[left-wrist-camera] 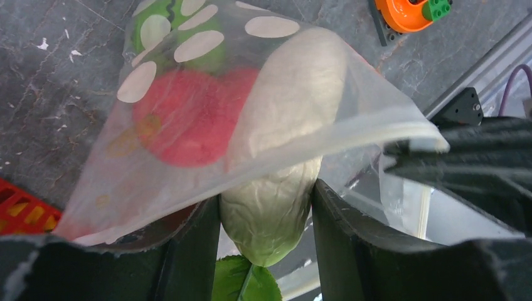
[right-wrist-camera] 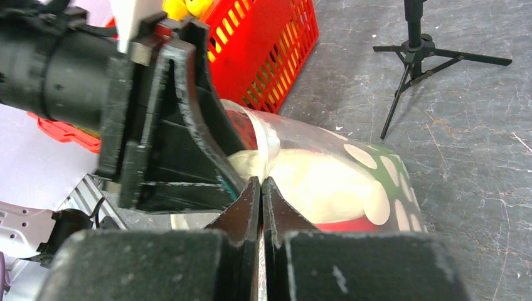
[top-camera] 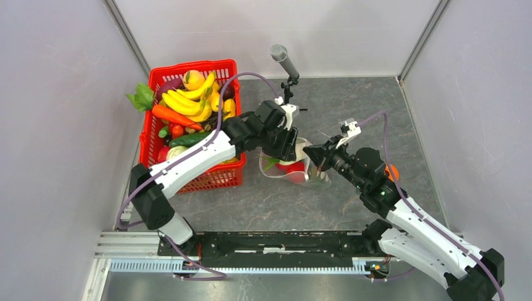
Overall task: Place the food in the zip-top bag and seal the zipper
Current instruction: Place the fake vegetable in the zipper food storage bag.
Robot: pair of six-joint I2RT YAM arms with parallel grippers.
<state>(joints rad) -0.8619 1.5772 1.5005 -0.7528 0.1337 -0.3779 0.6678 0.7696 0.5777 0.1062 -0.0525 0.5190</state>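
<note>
At the table's (top-camera: 351,113) ten o'clock stands a red basket (top-camera: 194,64), heaped with bananas, a carrot and other toy food.

Near the centre lies the bag (left-wrist-camera: 113,175), clear film with white dots, its mouth lifted. The left gripper (top-camera: 285,143) comes at it from about eleven o'clock. Its jaws are closed on a pale vegetable (left-wrist-camera: 266,216), which they hold by its blunt end. The vegetable's far part is already under the film. Inside the bag sit a red piece (left-wrist-camera: 182,119) and a green piece (left-wrist-camera: 207,37).

At the bag's three o'clock edge, the right gripper (right-wrist-camera: 261,188) has its fingers pressed flat together on the film by the mouth, holding it up. The zipper (left-wrist-camera: 401,127) runs along that edge as a thicker whitish band and is not yet sealed.

Further back, at twelve o'clock, is a microphone stand (top-camera: 285,63). An orange toy (left-wrist-camera: 411,11) lies by the right arm.

The food looks light, hard and glossy, so it is likely to slip. A grip across the widest part seems safest. The bag looks limp and slick and would probably fold under any push. It is best held at the stiffer zipper strip, near a corner, so the mouth stays wide.
</note>
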